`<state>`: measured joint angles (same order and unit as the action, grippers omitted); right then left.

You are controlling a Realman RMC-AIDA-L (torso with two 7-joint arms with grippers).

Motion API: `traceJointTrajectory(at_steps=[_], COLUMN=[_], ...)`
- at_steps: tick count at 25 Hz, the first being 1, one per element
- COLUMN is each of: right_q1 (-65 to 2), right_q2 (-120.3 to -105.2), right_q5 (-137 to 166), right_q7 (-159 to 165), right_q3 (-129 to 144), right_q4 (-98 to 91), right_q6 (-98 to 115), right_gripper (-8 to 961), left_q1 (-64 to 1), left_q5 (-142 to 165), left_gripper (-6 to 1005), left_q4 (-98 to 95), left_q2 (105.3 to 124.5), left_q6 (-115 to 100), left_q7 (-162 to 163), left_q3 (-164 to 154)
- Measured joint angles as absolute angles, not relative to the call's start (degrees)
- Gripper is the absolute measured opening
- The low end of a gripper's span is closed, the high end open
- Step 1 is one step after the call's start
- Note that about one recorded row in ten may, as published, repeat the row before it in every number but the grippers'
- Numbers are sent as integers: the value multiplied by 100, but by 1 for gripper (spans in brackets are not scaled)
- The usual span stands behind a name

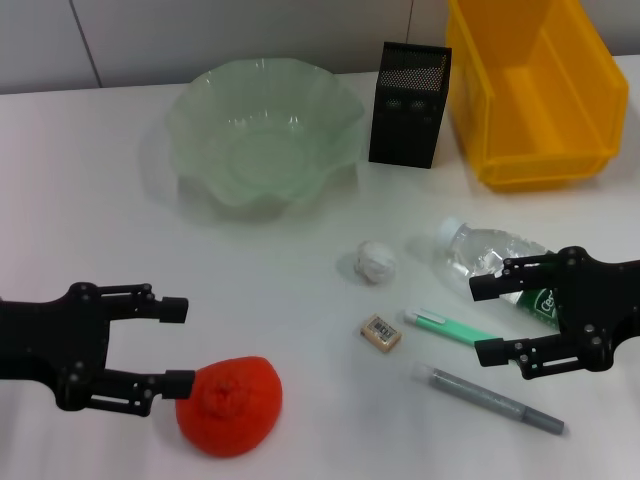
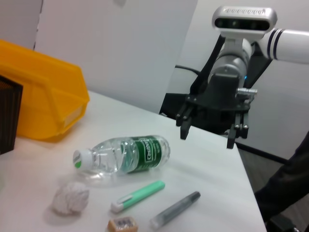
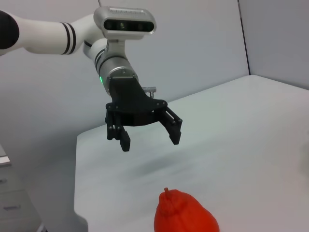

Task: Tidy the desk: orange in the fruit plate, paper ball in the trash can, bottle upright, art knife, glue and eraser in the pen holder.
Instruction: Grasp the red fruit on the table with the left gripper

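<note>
On the bench nothing is tidied yet: left gripper point(image 1: 178, 345) gapes empty beside the orange point(image 1: 230, 405), right gripper point(image 1: 488, 320) open over the lying bottle point(image 1: 490, 262).

head view: high, looking down on the tabletop point(image 1: 300, 300) | left wrist view: low, faces across to the right hand point(image 2: 207, 134) | right wrist view: low, faces the left hand point(image 3: 148, 138) | in two views each: orange point(image 1: 230, 405), bottle point(image 2: 123, 157)

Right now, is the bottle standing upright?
No, the bottle lies on its side on the table, its white cap pointing toward the green fruit plate.
</note>
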<state>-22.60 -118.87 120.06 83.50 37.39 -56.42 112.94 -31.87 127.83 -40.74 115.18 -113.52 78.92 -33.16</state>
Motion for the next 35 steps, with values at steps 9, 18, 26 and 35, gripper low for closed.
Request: traceJointTrajectory(at_steps=[9,18,26,35], right_q1=[-2281,-2330,-2329,-2329], right_q2=[-11897,-11903,-11900,-11900], right_q5=[12006,12006,12006,12006], right_q7=[8376,8387,8391,8394], right_q3=[3746,3759,3788,3779], right_q4=[-5643,-5524,-5417,-5367], right_q6=[11294,11294,11294,11301], right_gripper=[725,726,725,725], left_q1=[-2761,-2642,-2703,-2707], left_q5=[12818,12798,12780,12761], left_gripper=[843,836,831,825], left_q4=[-4309,-3765,-3140,-2901], left_q2=[11757,11835,11858,11871], left_q6=[-10992,-10443,-9938,-9663], left_q7=[7208,6657,6078,5731], left_q3=[-3380,-3604,-3608,-3595])
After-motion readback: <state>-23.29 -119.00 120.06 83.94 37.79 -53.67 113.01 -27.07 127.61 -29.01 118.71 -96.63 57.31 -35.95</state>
